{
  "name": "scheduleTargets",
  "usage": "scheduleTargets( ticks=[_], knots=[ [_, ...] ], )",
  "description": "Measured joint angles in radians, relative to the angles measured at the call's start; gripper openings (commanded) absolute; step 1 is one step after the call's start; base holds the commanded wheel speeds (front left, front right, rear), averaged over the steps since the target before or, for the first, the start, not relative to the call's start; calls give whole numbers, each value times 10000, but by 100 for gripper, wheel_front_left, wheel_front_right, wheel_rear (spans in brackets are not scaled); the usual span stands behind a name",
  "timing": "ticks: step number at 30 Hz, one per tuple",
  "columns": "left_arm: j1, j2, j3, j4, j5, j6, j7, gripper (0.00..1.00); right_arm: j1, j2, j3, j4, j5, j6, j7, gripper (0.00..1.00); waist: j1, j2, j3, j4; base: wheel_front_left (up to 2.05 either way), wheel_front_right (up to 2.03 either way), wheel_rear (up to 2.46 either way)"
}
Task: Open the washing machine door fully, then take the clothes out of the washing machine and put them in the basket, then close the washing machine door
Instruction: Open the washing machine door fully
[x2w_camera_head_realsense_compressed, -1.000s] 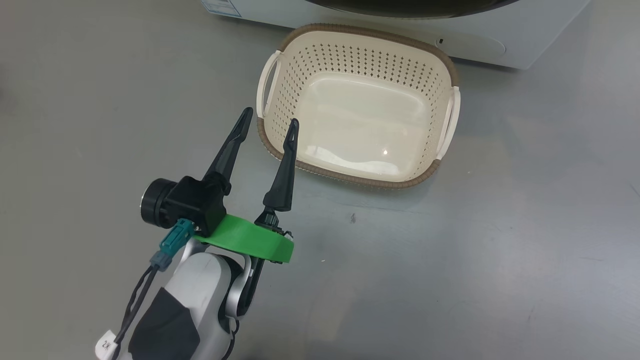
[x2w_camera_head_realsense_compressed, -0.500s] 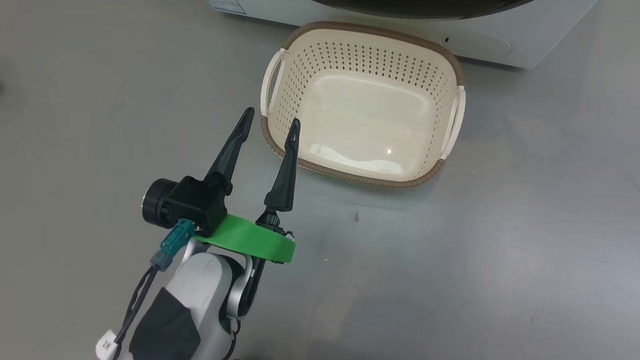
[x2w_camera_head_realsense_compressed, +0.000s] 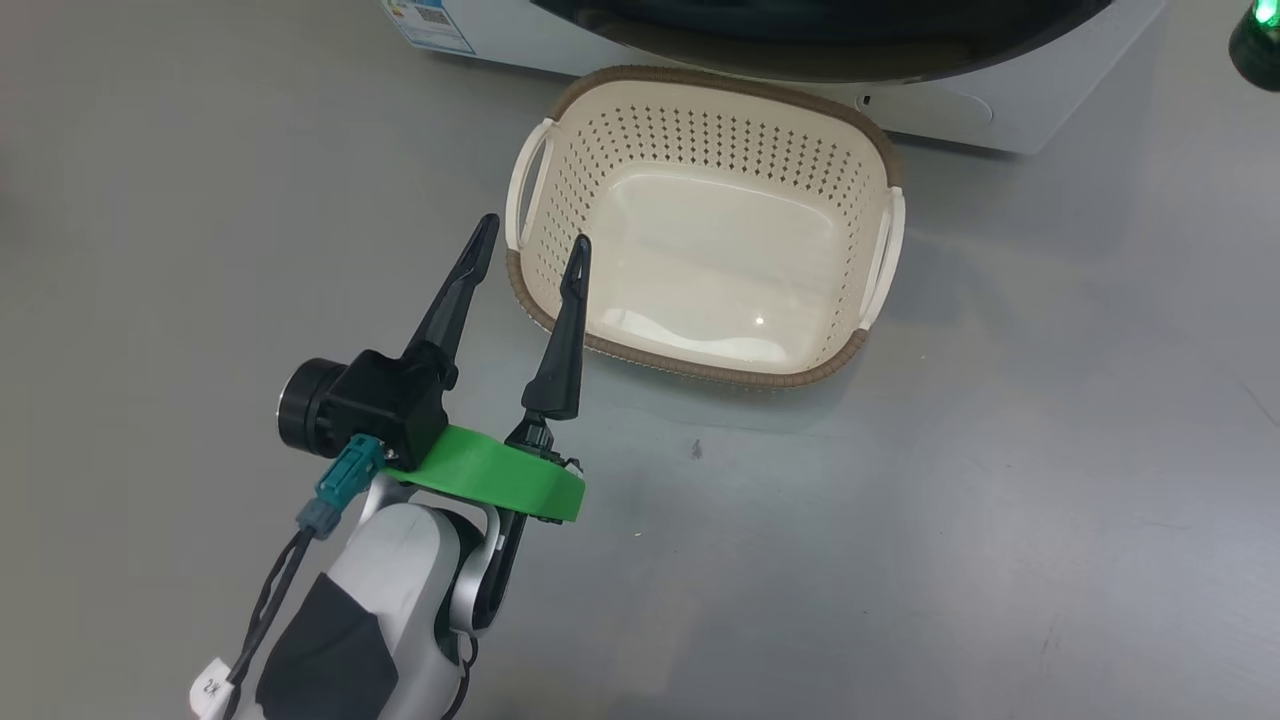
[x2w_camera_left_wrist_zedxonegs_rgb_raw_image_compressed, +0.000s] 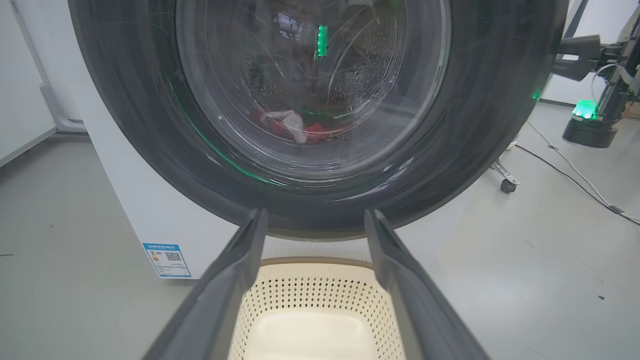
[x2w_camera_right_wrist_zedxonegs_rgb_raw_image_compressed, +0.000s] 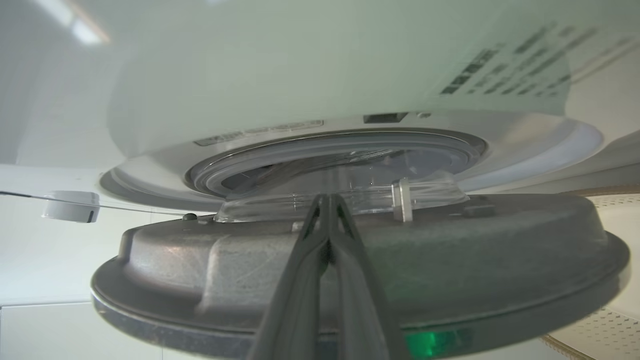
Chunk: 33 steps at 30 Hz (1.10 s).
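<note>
1 basket (x2w_camera_head_realsense_compressed: 700, 130), 1 washing machine (x2w_camera_head_realsense_compressed: 930, 100).

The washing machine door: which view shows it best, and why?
The left wrist view: the washing machine door faces it, black rim and glass centre plain. The head view catches a strip of its dark rim; the right wrist view, its grey inner side close up.

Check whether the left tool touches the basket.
It does not. Head view: the left tool has one finger overlapping the basket rim; the left wrist view shows the basket clear below the fingers.
</note>
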<state>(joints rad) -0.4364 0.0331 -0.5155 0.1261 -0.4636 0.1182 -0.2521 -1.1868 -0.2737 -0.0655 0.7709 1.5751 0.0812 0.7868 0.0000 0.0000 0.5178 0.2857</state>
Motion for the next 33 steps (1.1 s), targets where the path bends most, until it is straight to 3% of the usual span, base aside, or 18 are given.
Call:
scheduleTargets(
  ticks=[13,33],
  knots=[
    [41,0,90,336,31,0,-2,100,966,322,125,136,259,318,685,0,0,0,-578,-258,0,0,0],
    [736,2,360,838,155,0,0,100,2623,1149,466,115,353,407,1262,0,0,0,-1711,-468,0,0,0]
  ],
)
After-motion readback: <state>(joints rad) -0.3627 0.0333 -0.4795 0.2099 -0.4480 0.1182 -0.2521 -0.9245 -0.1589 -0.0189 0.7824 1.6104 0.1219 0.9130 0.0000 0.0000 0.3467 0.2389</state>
